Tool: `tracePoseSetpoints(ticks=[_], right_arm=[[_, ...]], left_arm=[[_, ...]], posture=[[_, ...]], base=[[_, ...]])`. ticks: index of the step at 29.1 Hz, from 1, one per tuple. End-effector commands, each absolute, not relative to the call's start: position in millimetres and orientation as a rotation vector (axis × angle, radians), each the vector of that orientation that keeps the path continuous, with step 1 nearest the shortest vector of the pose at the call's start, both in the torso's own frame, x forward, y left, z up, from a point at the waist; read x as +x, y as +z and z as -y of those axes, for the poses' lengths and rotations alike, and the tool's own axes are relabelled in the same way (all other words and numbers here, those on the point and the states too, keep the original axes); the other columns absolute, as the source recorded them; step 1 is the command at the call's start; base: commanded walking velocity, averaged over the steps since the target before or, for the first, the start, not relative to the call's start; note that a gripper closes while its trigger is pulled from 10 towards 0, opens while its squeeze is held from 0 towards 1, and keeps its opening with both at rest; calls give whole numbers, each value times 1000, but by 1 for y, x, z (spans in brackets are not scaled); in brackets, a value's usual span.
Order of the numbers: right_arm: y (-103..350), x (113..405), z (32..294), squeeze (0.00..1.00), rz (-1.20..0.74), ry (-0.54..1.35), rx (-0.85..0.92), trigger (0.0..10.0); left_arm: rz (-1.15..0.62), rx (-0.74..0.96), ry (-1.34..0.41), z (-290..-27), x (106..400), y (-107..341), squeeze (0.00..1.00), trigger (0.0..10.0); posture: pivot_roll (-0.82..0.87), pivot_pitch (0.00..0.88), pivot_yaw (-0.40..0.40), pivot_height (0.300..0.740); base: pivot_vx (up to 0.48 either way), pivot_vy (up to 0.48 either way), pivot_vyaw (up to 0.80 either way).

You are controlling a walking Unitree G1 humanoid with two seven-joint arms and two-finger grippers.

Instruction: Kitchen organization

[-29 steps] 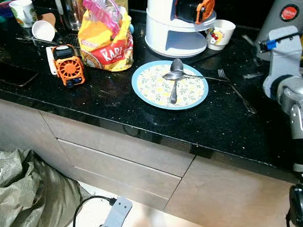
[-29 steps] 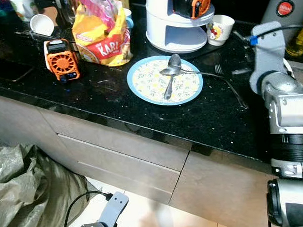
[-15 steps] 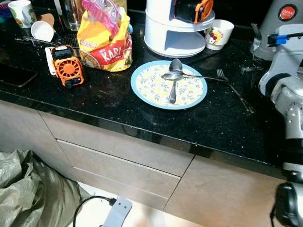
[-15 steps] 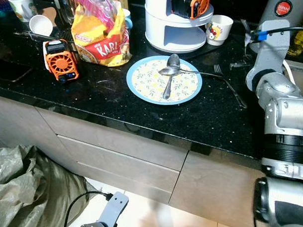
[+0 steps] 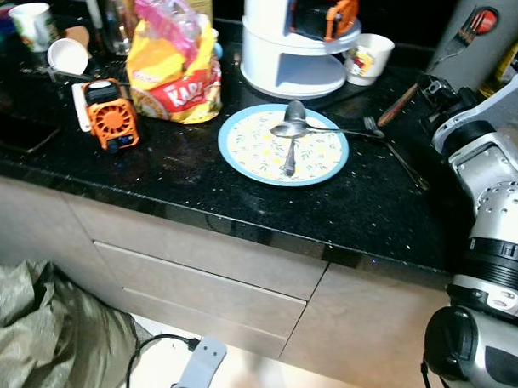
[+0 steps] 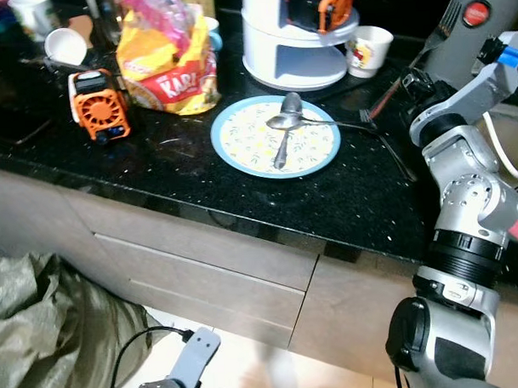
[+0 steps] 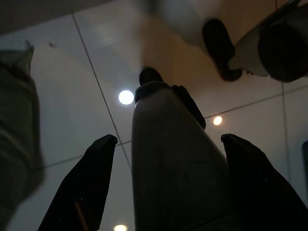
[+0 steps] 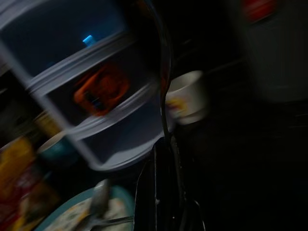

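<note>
A black counter ran above grey drawers and a pale tile floor. A white rack held an orange device. A yellow bag read "KAR". The plate held two spoons; a fork lay beside it. The right gripper pinched a utensil handle above the counter. The left gripper hung wide open.

Black counter: plate, fork, snack bag.
</note>
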State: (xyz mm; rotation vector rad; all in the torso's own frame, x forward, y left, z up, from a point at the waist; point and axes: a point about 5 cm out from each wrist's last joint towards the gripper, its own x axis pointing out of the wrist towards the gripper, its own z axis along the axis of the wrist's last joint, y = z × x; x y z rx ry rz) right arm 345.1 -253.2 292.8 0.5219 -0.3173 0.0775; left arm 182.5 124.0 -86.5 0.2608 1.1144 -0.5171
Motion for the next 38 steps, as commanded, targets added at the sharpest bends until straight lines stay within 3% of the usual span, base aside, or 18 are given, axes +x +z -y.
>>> tracePoseSetpoints(ticks=[1,15,27,38], right_arm=[[293,343,259,0,341,52,540,0],[301,351,261,0,356,-14,432,0],[298,355,246,0,348,8,372,0],[292,356,241,0,324,10,338,0]], left_arm=[[-1167,276,-526,-127,170,-93,0,10000],[-1168,271,-517,-128,169,-93,0,10000],[-1165,281,-489,-131,169,-93,0,10000],[-1157,297,-437,-133,171,-93,0,10000]], posture=[[4,90,-38,740],[8,103,-36,740],[6,105,-29,740],[3,100,-24,740]], base=[[0,0,-781],[0,0,-786],[0,0,0],[0,0,-523]])
